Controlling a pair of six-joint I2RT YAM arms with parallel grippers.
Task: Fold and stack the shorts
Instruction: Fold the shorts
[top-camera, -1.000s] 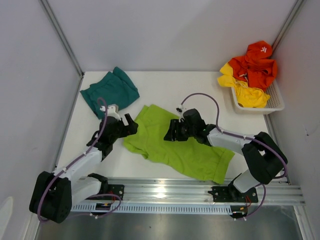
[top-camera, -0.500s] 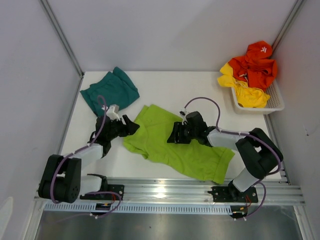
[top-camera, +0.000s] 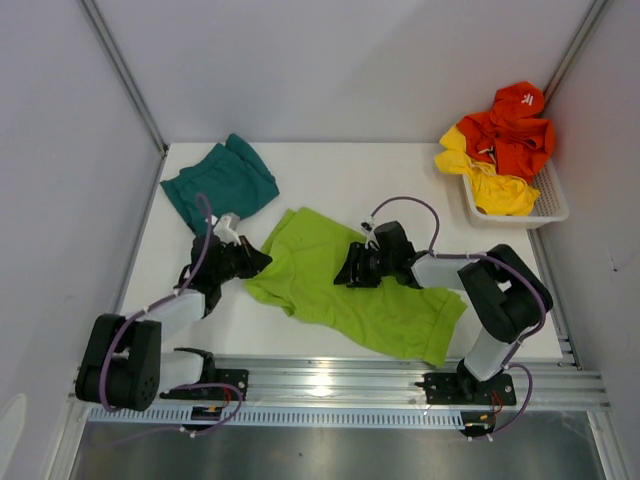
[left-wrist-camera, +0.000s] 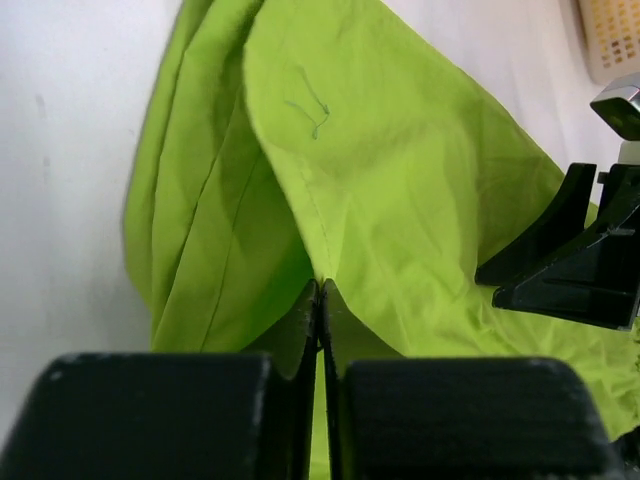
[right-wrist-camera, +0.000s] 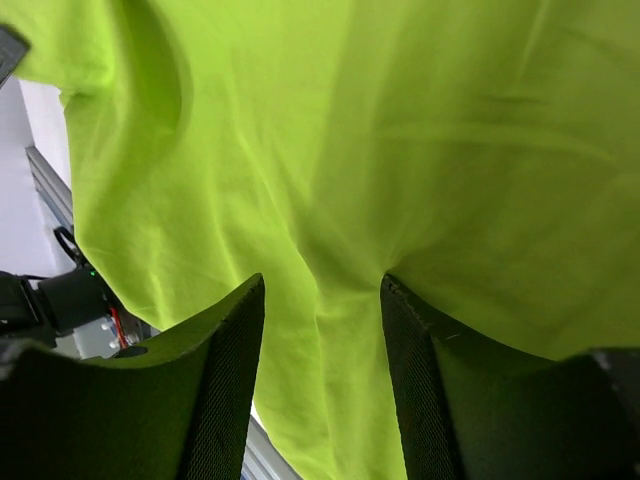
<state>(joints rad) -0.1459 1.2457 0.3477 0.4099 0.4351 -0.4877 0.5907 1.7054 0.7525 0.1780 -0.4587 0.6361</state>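
The lime green shorts (top-camera: 330, 292) lie spread and rumpled across the middle of the table. My left gripper (top-camera: 257, 259) is at their left edge, shut on a raised fold of the green cloth (left-wrist-camera: 400, 180); the pinch (left-wrist-camera: 320, 290) shows in the left wrist view. My right gripper (top-camera: 346, 271) rests on the middle of the shorts (right-wrist-camera: 400, 120). It (right-wrist-camera: 322, 285) is open, both fingers pressed on the cloth and a soft ridge of fabric between them. The teal shorts (top-camera: 220, 182) lie folded at the back left, away from both grippers.
A white basket (top-camera: 556, 208) at the back right holds orange (top-camera: 512, 128) and yellow clothes (top-camera: 497, 188). Grey walls close in the table on the left, back and right. A metal rail (top-camera: 330, 385) with the arm bases runs along the near edge.
My left gripper has closed from wide open onto the left edge of the lime green shorts and pinched a fold. The right gripper has narrowed slightly and stayed on the cloth.
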